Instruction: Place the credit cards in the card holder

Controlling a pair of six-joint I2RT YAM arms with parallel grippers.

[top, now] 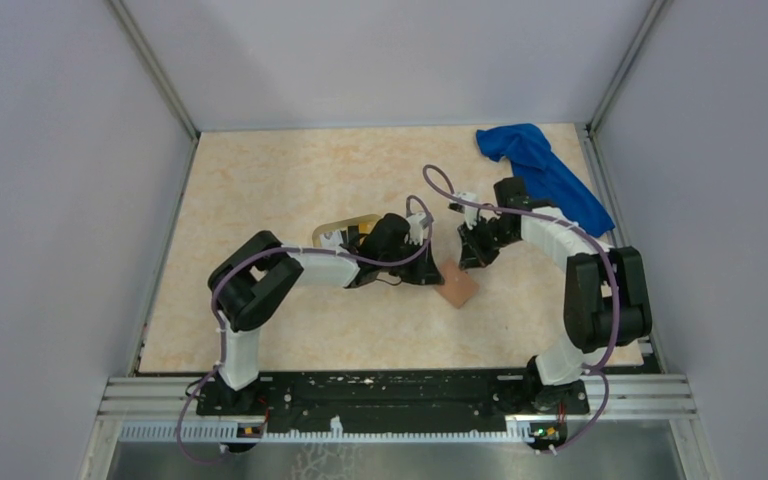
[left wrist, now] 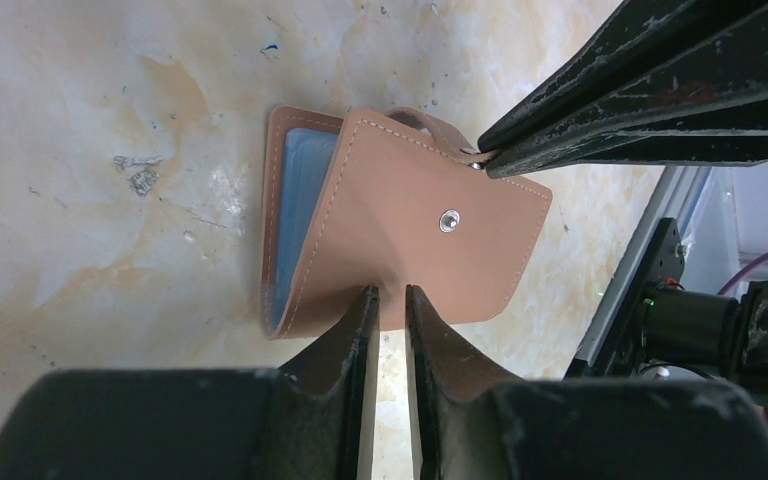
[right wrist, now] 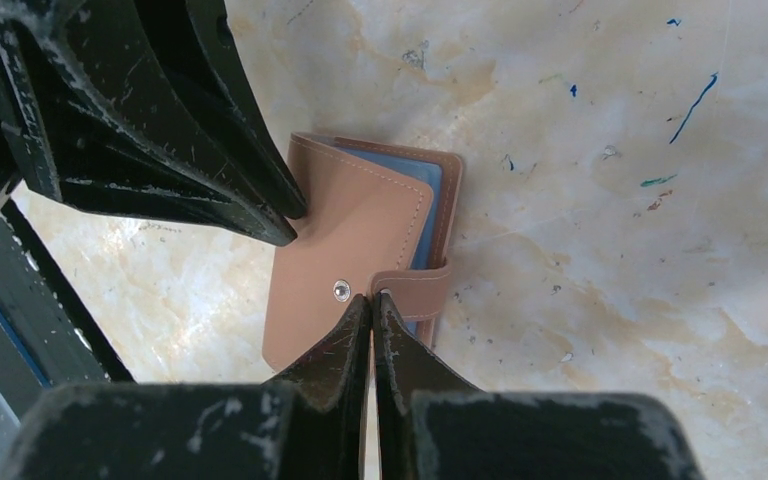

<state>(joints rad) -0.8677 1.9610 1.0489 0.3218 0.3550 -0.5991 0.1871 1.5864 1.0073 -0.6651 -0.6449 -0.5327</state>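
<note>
Tan leather-like bifold card holder (top: 457, 288) is seen lying partly open on a marbled beige table (top: 290, 180). Its cover edge is pinched by the nearly closed left gripper (left wrist: 390, 292), its snap strap (right wrist: 415, 290) by the nearly closed right gripper (right wrist: 373, 298).

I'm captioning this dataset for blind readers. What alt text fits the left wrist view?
A tan wallet lies half open on a beige table, blue card slots showing. The left hand pinches its cover's edge at bottom; the right hand grips its strap at upper right.
</note>
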